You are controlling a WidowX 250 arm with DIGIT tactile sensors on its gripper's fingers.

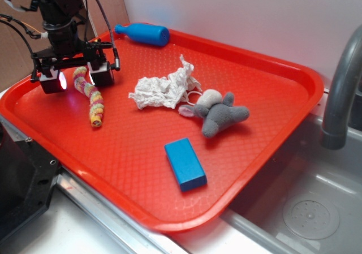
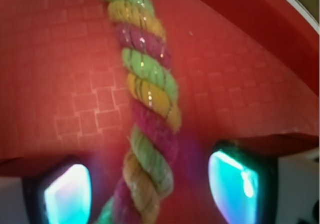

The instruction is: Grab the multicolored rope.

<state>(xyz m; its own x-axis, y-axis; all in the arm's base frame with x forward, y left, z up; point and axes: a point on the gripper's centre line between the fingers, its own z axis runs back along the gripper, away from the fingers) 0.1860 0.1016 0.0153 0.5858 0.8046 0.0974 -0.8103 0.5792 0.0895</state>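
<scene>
Big red tray (image 1: 271, 78) fills most of scene, grey sink (image 1: 317, 209) at right. Gripper (image 1: 77, 76) sits low over tray's back-left corner, jaws spread, straddling top end of multicolored rope (image 1: 92, 99). Wrist cam: rope (image 2: 147, 99) runs between both fingers (image 2: 235, 184), gaps either side, so nothing clamped. Blue bottle (image 1: 142, 33) lies at back rim. Crumpled white paper (image 1: 164, 87) mid-tray, grey plush mouse (image 1: 220, 113) beside it, blue block (image 1: 185, 163) nearer front.

Multicolored rope (image 1: 90, 98) twisted in green, yellow and pink bands with glinting threads. Red tray (image 1: 254, 135) with a fine grid texture. Blue bottle (image 1: 142, 33), blue block (image 1: 185, 163), white crumpled paper (image 1: 163, 89), grey plush toy (image 1: 222, 115). Black pincer (image 1: 77, 77).
</scene>
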